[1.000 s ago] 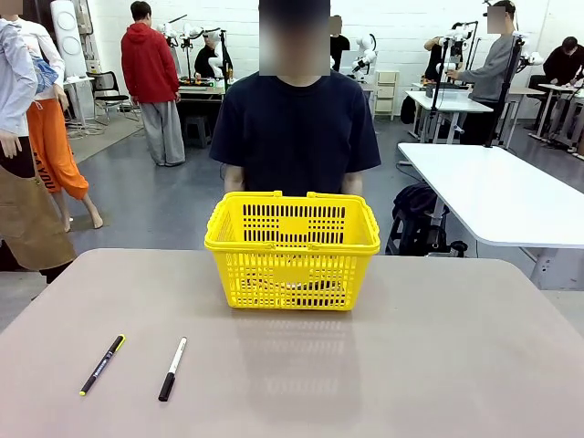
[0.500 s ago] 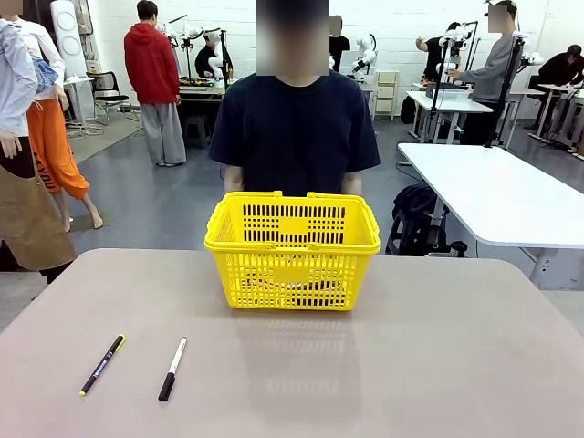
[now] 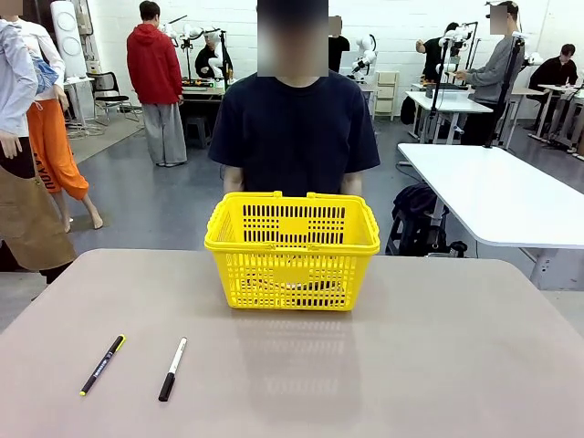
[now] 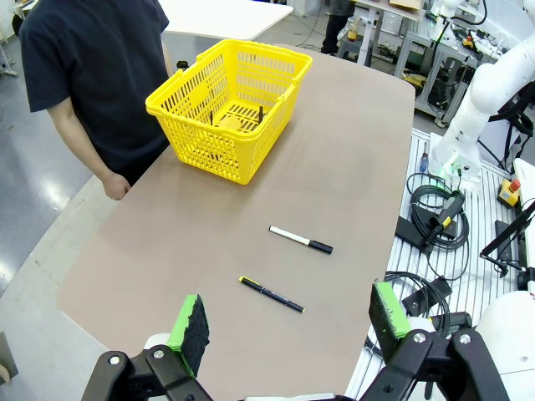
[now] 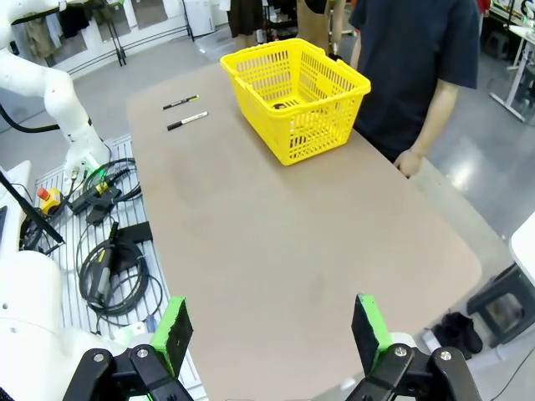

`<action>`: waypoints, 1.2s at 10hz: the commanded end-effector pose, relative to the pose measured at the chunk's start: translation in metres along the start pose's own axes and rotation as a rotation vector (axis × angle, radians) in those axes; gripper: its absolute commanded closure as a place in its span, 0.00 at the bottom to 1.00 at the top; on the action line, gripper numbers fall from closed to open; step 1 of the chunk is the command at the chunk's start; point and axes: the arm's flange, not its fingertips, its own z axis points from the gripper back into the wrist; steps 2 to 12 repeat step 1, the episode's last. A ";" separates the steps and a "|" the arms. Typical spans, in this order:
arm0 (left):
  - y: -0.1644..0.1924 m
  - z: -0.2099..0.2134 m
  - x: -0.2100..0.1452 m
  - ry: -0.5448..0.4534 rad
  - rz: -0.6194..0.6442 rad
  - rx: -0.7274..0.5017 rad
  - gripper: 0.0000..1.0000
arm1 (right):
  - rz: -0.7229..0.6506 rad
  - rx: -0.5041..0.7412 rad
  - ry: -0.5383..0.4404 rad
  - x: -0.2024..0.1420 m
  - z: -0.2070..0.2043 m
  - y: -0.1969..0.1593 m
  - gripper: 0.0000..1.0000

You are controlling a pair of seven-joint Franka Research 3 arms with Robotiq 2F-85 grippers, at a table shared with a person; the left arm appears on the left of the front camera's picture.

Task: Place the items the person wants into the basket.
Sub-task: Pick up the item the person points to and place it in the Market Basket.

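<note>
Yellow basket (image 3: 292, 251) stood at the far middle of the table (image 3: 438, 365), directly in front of the person (image 3: 294, 128) in the dark navy T-shirt, whose arms hung at the sides. Through the slotted walls in the left wrist view, dark and yellow shapes (image 4: 230, 121) lay on the basket floor; likely the wanted items, though too small to name singly. Black pen with yellow end (image 3: 102, 364) and black-and-white marker (image 3: 172, 368) lay apart on the near left of the table, neither wanted.

Left gripper (image 4: 288, 322) hung high over the near table edge, jaws spread wide, nothing between the green pads. Right gripper (image 5: 267, 330) likewise released and empty, well back from the basket.

Judgement: sorting looked finished. The sound course was to hold both arms clear, leave the two pens untouched, and watch the person's hands for any further request.
</note>
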 end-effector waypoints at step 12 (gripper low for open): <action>-0.001 0.000 -0.001 -0.019 -0.021 -0.004 0.00 | 0.021 0.003 -0.026 0.001 0.002 -0.003 0.00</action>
